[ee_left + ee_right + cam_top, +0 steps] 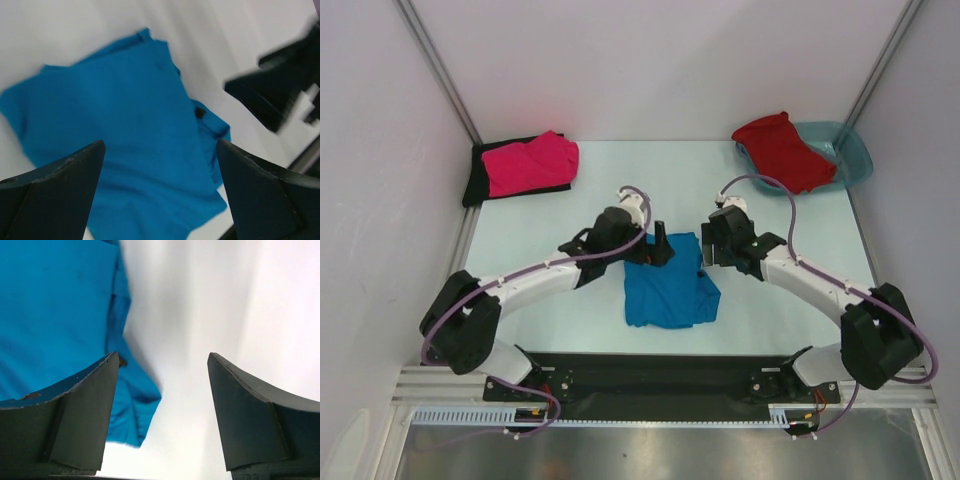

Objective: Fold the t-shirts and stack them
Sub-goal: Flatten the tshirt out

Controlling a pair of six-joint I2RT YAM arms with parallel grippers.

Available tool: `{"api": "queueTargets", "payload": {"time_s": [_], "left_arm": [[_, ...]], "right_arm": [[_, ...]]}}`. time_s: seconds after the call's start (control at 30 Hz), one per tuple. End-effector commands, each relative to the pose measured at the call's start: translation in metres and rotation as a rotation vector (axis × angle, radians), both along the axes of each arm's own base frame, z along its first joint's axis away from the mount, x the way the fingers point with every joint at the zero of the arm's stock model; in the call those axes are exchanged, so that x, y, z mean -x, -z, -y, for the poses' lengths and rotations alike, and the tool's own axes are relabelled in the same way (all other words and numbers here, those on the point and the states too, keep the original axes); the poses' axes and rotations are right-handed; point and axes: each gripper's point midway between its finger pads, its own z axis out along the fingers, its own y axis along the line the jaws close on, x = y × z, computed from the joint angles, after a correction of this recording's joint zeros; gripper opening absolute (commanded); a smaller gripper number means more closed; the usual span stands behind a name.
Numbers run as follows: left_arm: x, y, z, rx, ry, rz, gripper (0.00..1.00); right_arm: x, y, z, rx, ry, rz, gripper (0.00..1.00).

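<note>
The blue t-shirt (670, 285) is laid roughly folded on the table (570, 215) between the two arms, the pink t-shirt (532, 163) is stacked on the black t-shirt (475, 182) at the far left, and the red t-shirt (780, 148) is draped over the teal tub (852, 152) at the far right. The left gripper (661, 250) is held over the blue shirt's far edge, fingers spread wide and nothing gripped; the right gripper (706, 250) is held beside its right edge, fingers likewise parted and empty.
</note>
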Motion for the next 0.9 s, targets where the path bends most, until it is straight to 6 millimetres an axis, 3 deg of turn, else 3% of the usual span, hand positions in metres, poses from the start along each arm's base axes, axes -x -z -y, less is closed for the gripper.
{"api": "queueTargets", "payload": {"time_s": [0.0,0.03,0.1,0.13,0.2,0.3,0.43,0.57,0.73,0.83,0.87], "left_arm": [[0.017,0.005,0.015,-0.009,0.047,0.009,1.00],[0.022,0.018,0.021,-0.028,0.059,-0.015,1.00],[0.021,0.019,0.031,-0.029,0.083,-0.014,1.00],[0.024,0.031,0.037,-0.051,0.096,-0.032,1.00],[0.019,0.030,0.050,-0.063,0.118,-0.018,1.00],[0.011,0.046,0.067,-0.144,0.128,-0.025,1.00],[0.017,0.073,0.085,-0.233,0.162,-0.068,1.00],[0.023,0.076,0.109,-0.243,0.195,-0.063,1.00],[0.023,0.090,0.113,-0.282,0.183,-0.077,1.00],[0.021,0.090,0.112,-0.287,0.180,-0.065,0.85],[0.021,0.090,0.110,-0.295,0.174,-0.061,0.75]], "right_arm": [[-0.020,0.010,-0.007,-0.009,-0.049,0.017,0.76],[-0.024,0.016,-0.005,-0.010,-0.045,0.005,0.75],[-0.030,0.017,-0.005,-0.018,-0.043,0.004,0.75],[-0.031,0.019,-0.004,-0.013,-0.039,0.001,0.75],[-0.034,0.018,0.000,-0.014,-0.028,0.002,0.75],[-0.035,0.008,0.008,-0.019,-0.005,0.025,0.76],[-0.034,-0.010,0.022,-0.018,0.029,0.064,0.77],[-0.030,-0.023,0.034,-0.017,0.053,0.087,0.77],[-0.025,-0.036,0.045,-0.021,0.071,0.114,0.77],[-0.023,-0.041,0.047,-0.028,0.078,0.127,0.77],[-0.022,-0.040,0.047,-0.027,0.076,0.124,0.77]]}}
